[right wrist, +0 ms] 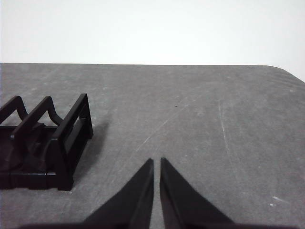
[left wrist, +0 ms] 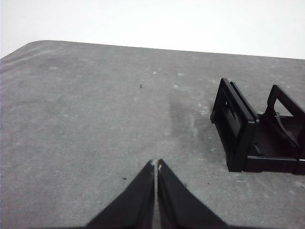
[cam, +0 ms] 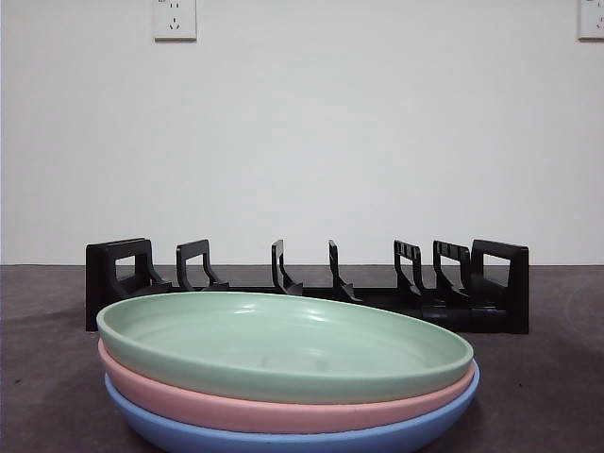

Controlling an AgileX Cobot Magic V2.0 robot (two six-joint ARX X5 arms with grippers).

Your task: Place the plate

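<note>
Nothing lifted yet: green plate (cam: 283, 344) tops the stack before the rack (cam: 307, 288). Left hand (left wrist: 156, 164) and right hand (right wrist: 157, 162) hover pressed together. Next, I'd judge, one spreads and grips that rim.

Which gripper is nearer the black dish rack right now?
Neither clearly. Left gripper waits off one end of the black dish rack; right gripper waits off the other end.

Left end effector (left wrist: 156, 164) and right end effector (right wrist: 157, 162) hover, jaws closed together, empty.
</note>
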